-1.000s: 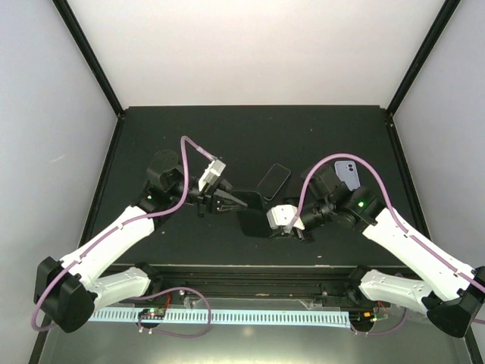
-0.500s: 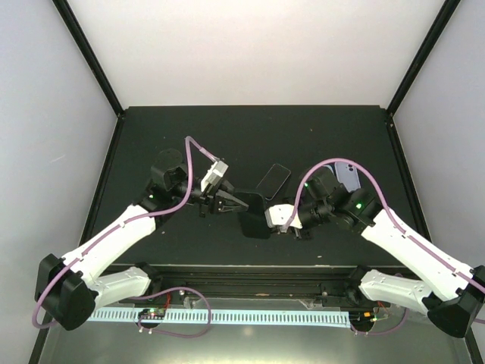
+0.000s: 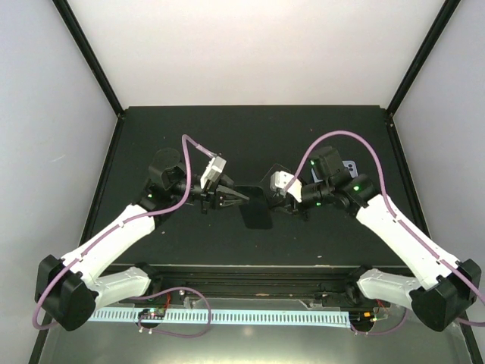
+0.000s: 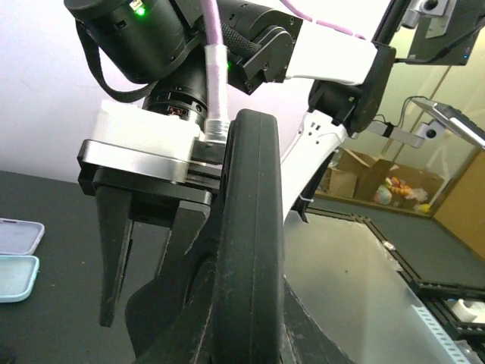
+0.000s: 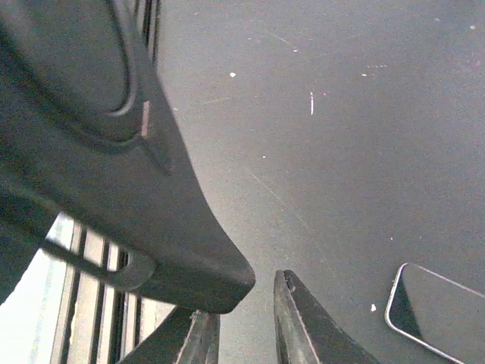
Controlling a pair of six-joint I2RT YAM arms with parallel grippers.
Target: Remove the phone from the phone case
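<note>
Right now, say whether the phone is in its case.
Out: the phone lies bare on the table, apart from the black case.

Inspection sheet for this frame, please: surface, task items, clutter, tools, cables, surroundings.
Surface: black table, with faint scratches and specks in the right wrist view.
Job's things: black case gripped at one end by the left tool; whether a phone sits in it cannot be told. One phone lies flat on the table.
Clutter: pale lavender case and light blue case lie side by side.
Tools: left tool shut on the black case; right tool slightly open, empty, close to the case's corner.
Cables: purple cables arch over both arms; no snag seen.
Surroundings: white walls, black frame posts.
</note>
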